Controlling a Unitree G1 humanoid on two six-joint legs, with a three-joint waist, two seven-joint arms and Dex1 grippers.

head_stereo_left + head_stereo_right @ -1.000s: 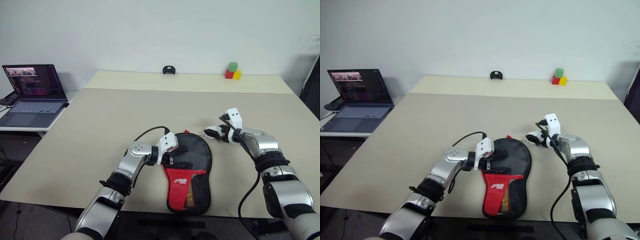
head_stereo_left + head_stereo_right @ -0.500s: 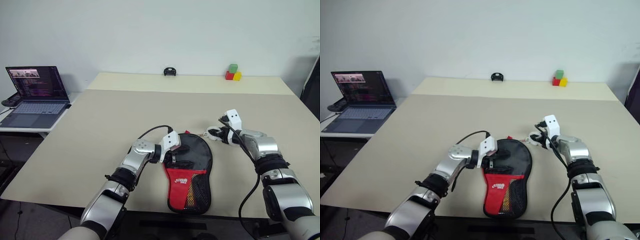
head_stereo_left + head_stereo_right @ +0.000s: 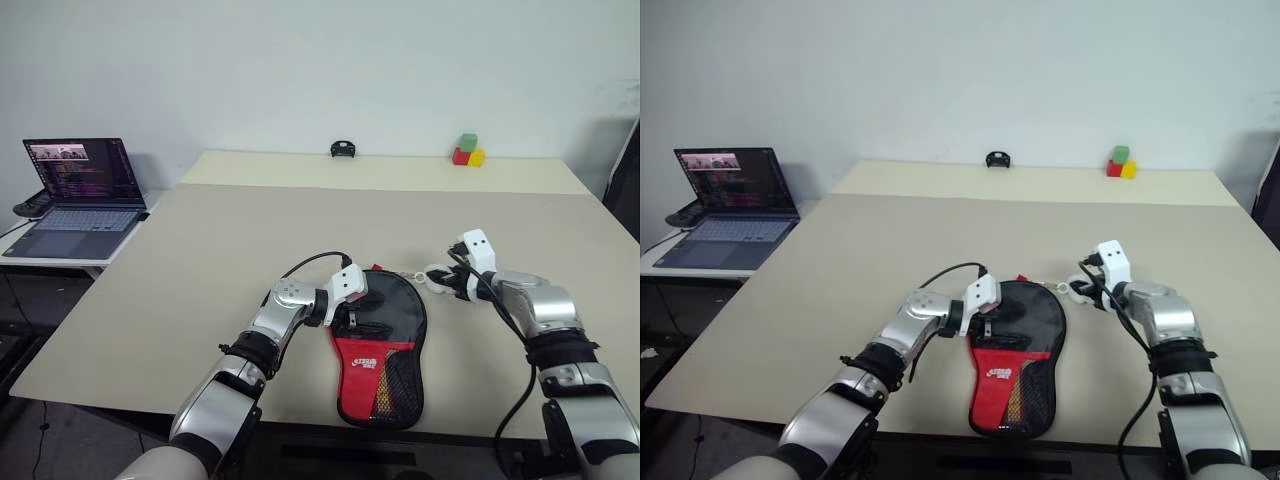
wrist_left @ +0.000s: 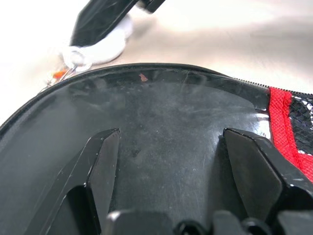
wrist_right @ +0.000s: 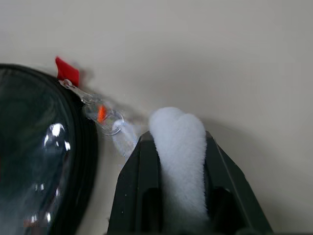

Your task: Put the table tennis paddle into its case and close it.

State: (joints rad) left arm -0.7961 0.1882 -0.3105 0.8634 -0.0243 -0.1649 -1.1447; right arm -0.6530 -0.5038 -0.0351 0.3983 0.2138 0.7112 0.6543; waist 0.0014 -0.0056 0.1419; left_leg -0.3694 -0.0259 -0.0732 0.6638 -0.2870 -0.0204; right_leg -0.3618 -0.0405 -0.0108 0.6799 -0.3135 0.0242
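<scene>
White fluffy pom-pom [image 5: 178, 147] on its little chain is now pinched tight between the R gripper [image 5: 180, 161] fingers; a sec ago those fingers stood wide apart. So the zip pull is caught, and I think the next job is tugging it round to shut the flat black fabric case w/ red lower part [image 3: 378, 335].

Head cam: L gripper [image 3: 352, 318] sits on the black round part of the case, fingers spread wide, prob. pinning it down. R gripper holds the pom-pom just beside the case's far right edge. Paddle can't be seen; looks like it's inside already.

L wrist cam: both fingers [image 4: 100, 161] wide apart, shiny black case between and under them, gripping nothing.

R wrist cam: fingers nearly shut on the pom-pom, chain running from it to the case rim.
</scene>
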